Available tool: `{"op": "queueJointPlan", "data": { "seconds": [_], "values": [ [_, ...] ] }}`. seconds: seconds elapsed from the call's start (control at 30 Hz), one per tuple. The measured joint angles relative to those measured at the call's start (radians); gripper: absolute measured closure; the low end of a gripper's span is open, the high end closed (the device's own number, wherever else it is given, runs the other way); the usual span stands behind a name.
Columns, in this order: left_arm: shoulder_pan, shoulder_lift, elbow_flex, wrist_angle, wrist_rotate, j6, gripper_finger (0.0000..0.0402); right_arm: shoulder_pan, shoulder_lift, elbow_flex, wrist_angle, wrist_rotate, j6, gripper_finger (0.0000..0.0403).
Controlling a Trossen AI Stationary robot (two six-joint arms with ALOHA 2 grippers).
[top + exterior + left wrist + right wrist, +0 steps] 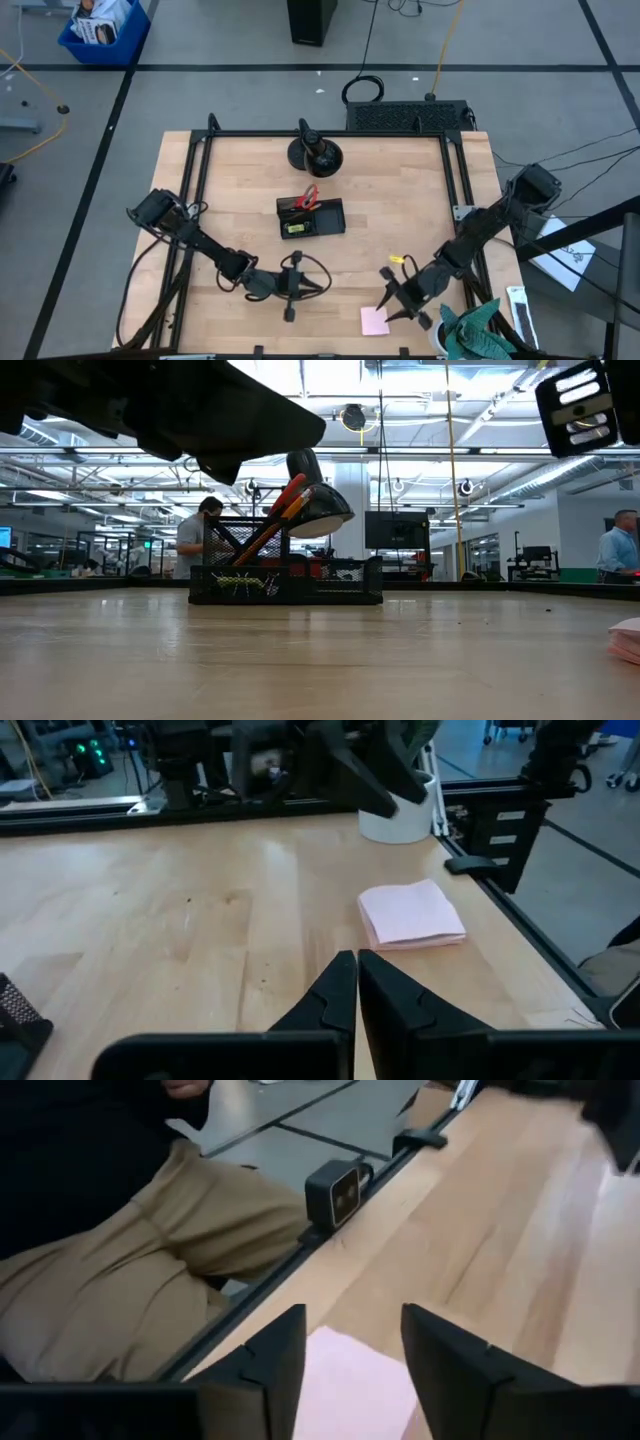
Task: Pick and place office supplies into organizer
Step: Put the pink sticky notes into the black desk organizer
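The black organizer (311, 217) sits mid-table with the red-handled scissors (308, 196) and orange pencils (283, 520) standing slanted in it. The pink sticky-note pad (375, 320) lies flat near the table's front right edge. It also shows in the left wrist view (410, 913) and the low view (626, 640). My right gripper (353, 1342) is open above the pad (350, 1390), its fingers clear of it. My left gripper (356, 982) is shut and empty, low over the table left of the pad, pointing toward it. A tiny yellow item (397, 259) is on the cable of the right gripper.
A round black stand base (314, 152) stands behind the organizer. A white cup (400, 815) with green leaves (478, 328) is at the front right corner. A small camera (335, 1192) sits on the table's frame rail. A person sits just beyond the front edge (120, 1280).
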Motion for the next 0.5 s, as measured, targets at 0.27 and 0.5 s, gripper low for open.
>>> {"op": "queueJointPlan", "data": {
  "seconds": [0.27,0.5],
  "values": [
    [0.002,0.000,0.000,-0.006,0.000,0.000,0.0393,0.019,0.083,0.032,0.006,0.003,-0.015,0.0282],
    [0.011,0.000,0.000,-0.023,0.000,-0.003,0.0375,0.008,0.129,0.064,0.006,0.057,-0.135,0.0306]
  ]
}}
